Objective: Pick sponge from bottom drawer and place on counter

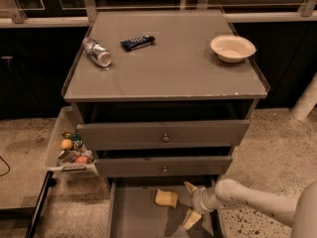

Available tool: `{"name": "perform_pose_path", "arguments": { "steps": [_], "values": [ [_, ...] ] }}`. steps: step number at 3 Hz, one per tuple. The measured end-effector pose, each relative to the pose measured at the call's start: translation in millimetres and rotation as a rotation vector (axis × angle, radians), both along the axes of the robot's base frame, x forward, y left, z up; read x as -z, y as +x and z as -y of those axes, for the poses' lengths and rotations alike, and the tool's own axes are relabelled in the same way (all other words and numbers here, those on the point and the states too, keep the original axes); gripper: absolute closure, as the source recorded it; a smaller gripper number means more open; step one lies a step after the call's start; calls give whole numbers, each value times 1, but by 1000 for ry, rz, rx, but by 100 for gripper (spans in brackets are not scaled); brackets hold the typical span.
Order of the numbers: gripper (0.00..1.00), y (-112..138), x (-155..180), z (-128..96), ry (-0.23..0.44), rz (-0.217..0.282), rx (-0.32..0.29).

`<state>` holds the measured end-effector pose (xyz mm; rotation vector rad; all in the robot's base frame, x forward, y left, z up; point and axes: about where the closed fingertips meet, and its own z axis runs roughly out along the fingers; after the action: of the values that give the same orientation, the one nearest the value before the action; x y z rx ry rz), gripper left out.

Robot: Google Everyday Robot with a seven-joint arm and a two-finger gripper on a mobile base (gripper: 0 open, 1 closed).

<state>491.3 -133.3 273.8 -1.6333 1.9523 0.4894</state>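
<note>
Sponge (166, 198) in bottom drawer (132, 218) looks light, soft, squashy; gripper (191, 204), spread wide just right of it, should pinch its sides.

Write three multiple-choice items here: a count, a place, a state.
1. Things on the counter: A one; B three; C six.
2. The sponge lies: A on the counter; B on the floor; C in the bottom drawer.
3. The end effector is: A open beside the sponge; B shut on the sponge; C raised over the counter.
Key: 1 B, bottle, dark bar and bowl; 2 C, it rests on the drawer's floor; 3 A, fingers spread, clear of the sponge.
</note>
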Motion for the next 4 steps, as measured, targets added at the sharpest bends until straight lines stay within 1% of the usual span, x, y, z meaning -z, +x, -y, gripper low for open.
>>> {"name": "perform_pose_path", "arguments": {
  "steps": [1, 2, 3, 4],
  "values": [
    [0, 13, 27, -5, 9, 41, 9],
    [0, 24, 50, -9, 55, 75, 3],
    [0, 35, 66, -16, 135, 100, -25],
    [0, 46, 81, -25, 220, 97, -60]
  ]
}}
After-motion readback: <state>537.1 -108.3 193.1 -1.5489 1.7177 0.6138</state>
